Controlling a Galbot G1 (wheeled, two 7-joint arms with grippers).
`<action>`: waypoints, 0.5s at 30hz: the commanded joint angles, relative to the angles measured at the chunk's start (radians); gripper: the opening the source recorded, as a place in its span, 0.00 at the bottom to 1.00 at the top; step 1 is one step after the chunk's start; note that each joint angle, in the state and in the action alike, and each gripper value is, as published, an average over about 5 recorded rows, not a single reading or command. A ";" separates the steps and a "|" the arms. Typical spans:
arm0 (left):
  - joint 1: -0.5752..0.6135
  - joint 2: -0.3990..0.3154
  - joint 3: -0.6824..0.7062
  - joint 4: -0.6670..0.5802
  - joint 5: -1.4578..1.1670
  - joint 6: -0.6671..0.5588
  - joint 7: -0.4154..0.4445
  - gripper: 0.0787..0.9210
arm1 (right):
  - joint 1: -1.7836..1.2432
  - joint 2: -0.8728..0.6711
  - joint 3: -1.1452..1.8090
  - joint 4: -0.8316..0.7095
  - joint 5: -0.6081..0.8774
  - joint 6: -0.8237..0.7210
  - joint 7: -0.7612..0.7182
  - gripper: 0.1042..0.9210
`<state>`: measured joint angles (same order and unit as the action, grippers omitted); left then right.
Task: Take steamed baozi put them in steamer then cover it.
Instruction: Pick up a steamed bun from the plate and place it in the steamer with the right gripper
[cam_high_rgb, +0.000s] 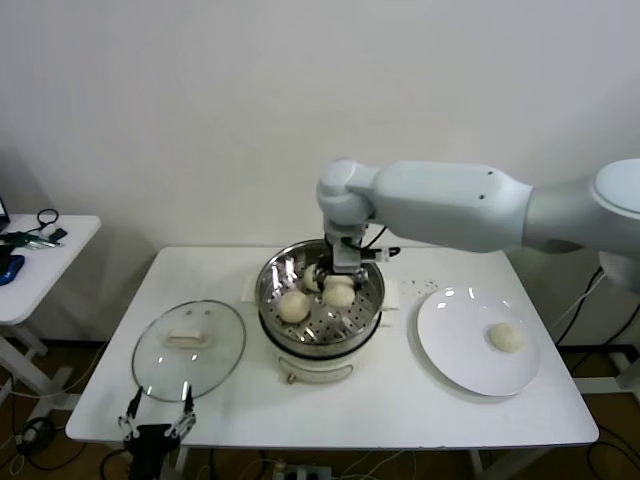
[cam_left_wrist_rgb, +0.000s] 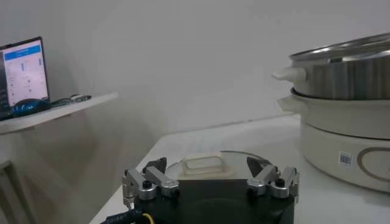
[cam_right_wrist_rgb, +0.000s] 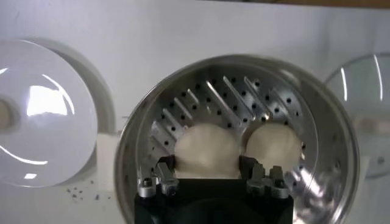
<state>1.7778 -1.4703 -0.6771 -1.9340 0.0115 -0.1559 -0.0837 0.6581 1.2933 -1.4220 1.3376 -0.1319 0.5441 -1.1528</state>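
Inside the steamer (cam_right_wrist_rgb: 317, 115), the right hand (cam_right_wrist_rgb: 207, 173) grips a baozi (cam_right_wrist_rgb: 206, 151) between its fingers.

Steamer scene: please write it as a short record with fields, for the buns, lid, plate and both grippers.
buns in steamer: three, on the perforated tray, one nearest the lid
bun on plate: one
lid: off, lying on the table beside the steamer
right gripper: inside the steamer, fingers around a bun
left gripper: open, low at the table edge near the lid
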 joint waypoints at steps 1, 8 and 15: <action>-0.003 0.005 -0.003 0.005 -0.007 0.002 -0.001 0.88 | -0.075 0.060 0.003 0.013 -0.105 0.045 0.000 0.71; -0.007 0.005 -0.002 0.016 -0.013 0.001 -0.001 0.88 | -0.096 0.052 0.001 0.025 -0.115 0.043 0.002 0.71; -0.015 0.007 -0.001 0.021 -0.012 0.004 -0.001 0.88 | -0.101 0.051 0.000 0.022 -0.095 0.028 0.003 0.72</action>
<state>1.7671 -1.4649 -0.6795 -1.9174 0.0012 -0.1547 -0.0842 0.5795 1.3292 -1.4219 1.3568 -0.2129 0.5693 -1.1511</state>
